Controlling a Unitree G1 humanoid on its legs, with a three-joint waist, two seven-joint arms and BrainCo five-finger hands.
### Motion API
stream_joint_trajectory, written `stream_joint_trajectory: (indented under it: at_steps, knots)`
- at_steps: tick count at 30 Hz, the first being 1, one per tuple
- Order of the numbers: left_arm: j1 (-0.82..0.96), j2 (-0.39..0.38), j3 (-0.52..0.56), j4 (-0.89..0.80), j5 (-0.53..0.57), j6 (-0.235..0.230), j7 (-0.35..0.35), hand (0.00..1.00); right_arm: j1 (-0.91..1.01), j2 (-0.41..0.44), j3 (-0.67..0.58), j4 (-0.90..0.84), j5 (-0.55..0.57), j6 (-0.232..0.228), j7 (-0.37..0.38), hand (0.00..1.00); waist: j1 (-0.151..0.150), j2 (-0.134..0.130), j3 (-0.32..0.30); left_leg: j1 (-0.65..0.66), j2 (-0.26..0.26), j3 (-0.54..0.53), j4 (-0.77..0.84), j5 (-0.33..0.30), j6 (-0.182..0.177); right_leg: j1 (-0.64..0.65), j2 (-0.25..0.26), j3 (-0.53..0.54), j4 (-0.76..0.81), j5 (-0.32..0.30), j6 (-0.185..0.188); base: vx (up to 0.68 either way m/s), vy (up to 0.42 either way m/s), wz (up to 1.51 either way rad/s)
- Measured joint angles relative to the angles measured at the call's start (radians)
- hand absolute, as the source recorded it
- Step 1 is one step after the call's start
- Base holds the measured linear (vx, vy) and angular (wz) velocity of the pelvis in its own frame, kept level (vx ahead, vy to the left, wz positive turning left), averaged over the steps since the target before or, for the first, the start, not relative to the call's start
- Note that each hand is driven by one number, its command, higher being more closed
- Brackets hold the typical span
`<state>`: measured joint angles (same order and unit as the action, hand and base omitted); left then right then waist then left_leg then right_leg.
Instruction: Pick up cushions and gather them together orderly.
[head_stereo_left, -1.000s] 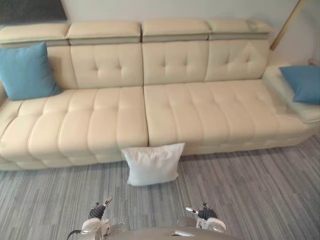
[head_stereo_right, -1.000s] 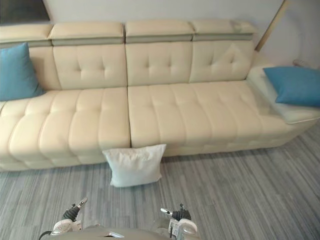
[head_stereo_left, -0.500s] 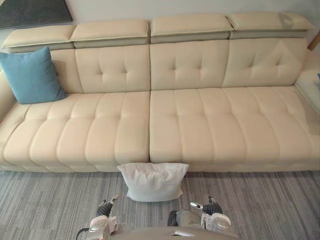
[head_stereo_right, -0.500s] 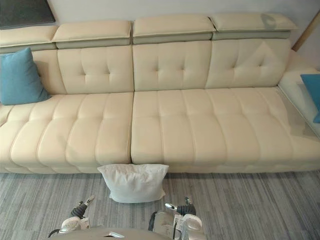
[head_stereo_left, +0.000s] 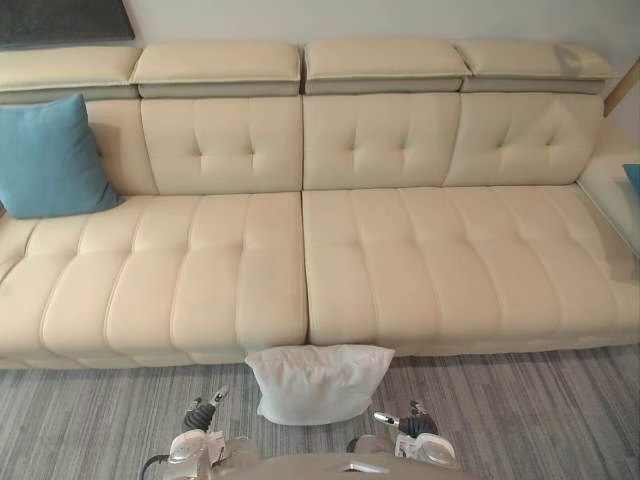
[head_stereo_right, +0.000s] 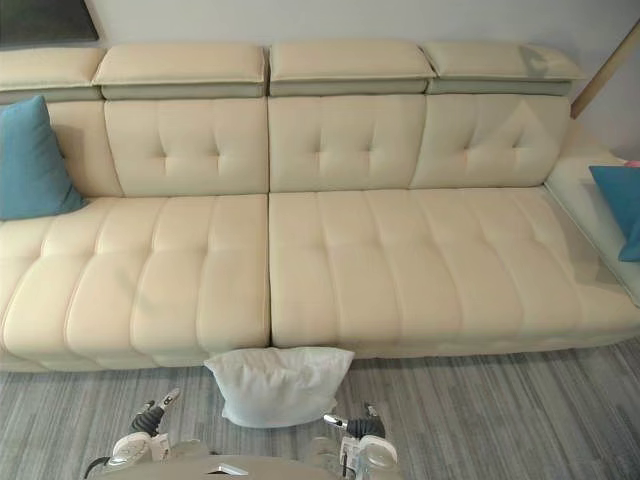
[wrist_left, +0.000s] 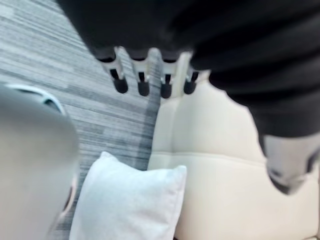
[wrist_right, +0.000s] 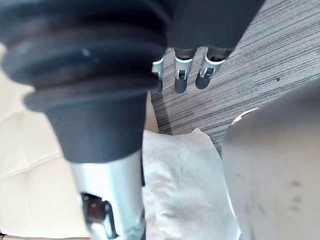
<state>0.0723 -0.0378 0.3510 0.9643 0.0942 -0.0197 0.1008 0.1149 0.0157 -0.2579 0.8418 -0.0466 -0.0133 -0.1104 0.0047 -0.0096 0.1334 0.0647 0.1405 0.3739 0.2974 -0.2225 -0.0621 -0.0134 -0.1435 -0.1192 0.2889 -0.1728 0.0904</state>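
Observation:
A white cushion (head_stereo_left: 320, 383) stands on the floor, leaning against the sofa's front at the middle seam. One blue cushion (head_stereo_left: 52, 158) rests upright in the sofa's left corner. Another blue cushion (head_stereo_right: 620, 197) lies on the sofa's right end, cut by the view's edge. My left hand (head_stereo_left: 197, 418) hangs low, just left of the white cushion, fingers (wrist_left: 120, 82) straight and holding nothing. My right hand (head_stereo_left: 410, 427) is low on the cushion's right side, its fingers (wrist_right: 181, 80) straight too, nothing in them. The white cushion (wrist_left: 127, 202) shows past the left hand, untouched.
A long cream tufted sofa (head_stereo_left: 400, 260) spans the view, with an armrest on the right. Grey striped carpet (head_stereo_left: 80, 430) runs along its front. A wooden pole (head_stereo_right: 603, 72) leans at the far right. A dark panel (head_stereo_left: 60, 18) hangs on the wall, upper left.
The whole picture has shifted: the camera came nearer to the sofa and turned, so the white cushion now lies close between my hands. No cushion moved. Both hands stay low.

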Motion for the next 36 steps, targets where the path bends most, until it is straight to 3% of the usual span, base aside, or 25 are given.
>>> stream_joint_trajectory:
  at_steps: [9, 16, 20, 21, 25, 29, 36]
  knots:
    - [0.001, -0.004, -0.021, 0.011, 0.007, 0.0, -0.001, 0.0, 0.001, -0.008, -0.001, 0.006, 0.0, 0.0, 0.001, 0.0, -0.001, 0.009, -0.007, 0.047, -0.014, 0.011, -0.081, 0.028, -0.001, 0.035, 0.012, 0.004, -0.067, 0.044, -0.006, 0.01, 0.012, -0.05]
    - [-0.002, 0.009, -0.077, -0.004, 0.007, -0.001, 0.003, 0.0, -0.006, -0.028, 0.06, -0.008, -0.046, 0.0, -0.002, 0.0, 0.022, 0.006, -0.001, 0.029, -0.025, 0.031, -0.101, 0.041, 0.001, -0.007, 0.013, 0.042, -0.084, 0.072, -0.002, -0.09, 0.024, -0.13]
    - [-0.059, 0.045, -0.14, -0.044, 0.005, -0.002, 0.029, 0.0, -0.065, -0.036, 0.139, -0.114, -0.078, -0.001, -0.008, 0.0, 0.021, -0.003, 0.07, -0.161, 0.023, 0.041, 0.077, -0.011, 0.009, -0.196, 0.033, 0.095, 0.027, 0.073, -0.003, -0.25, -0.032, -0.31]
    - [-0.075, 0.06, -0.164, -0.07, -0.004, -0.003, 0.036, 0.0, -0.103, -0.053, 0.15, -0.15, -0.078, -0.001, -0.011, 0.0, 0.023, -0.002, 0.102, -0.236, 0.052, 0.045, 0.154, -0.042, 0.014, -0.272, 0.048, 0.117, 0.078, 0.073, -0.003, -0.3, -0.01, -0.42]
    - [-0.143, 0.112, -0.19, -0.129, -0.04, -0.007, 0.063, 0.0, -0.19, -0.141, 0.169, -0.245, -0.078, -0.006, -0.05, 0.0, 0.022, -0.003, 0.179, -0.39, 0.089, 0.053, 0.311, -0.088, 0.031, -0.444, 0.059, 0.16, 0.205, 0.064, -0.005, -0.29, 0.005, -0.26]
    - [-0.235, 0.185, -0.197, -0.17, -0.073, -0.025, 0.075, 0.0, -0.298, -0.195, 0.168, -0.291, -0.076, -0.005, -0.074, 0.0, 0.019, -0.003, 0.233, -0.552, 0.116, 0.043, 0.405, -0.094, 0.039, -0.601, 0.064, 0.169, 0.273, 0.077, -0.015, -0.21, -0.015, -0.04]
    - [-0.454, 0.311, -0.192, -0.173, -0.117, -0.032, 0.075, 0.0, -0.595, -0.282, 0.177, -0.315, -0.079, -0.006, -0.122, 0.0, 0.025, 0.001, 0.324, -0.875, 0.167, 0.003, 0.515, -0.07, 0.064, -0.877, 0.096, 0.164, 0.303, 0.154, -0.024, -0.15, -0.023, -0.04]
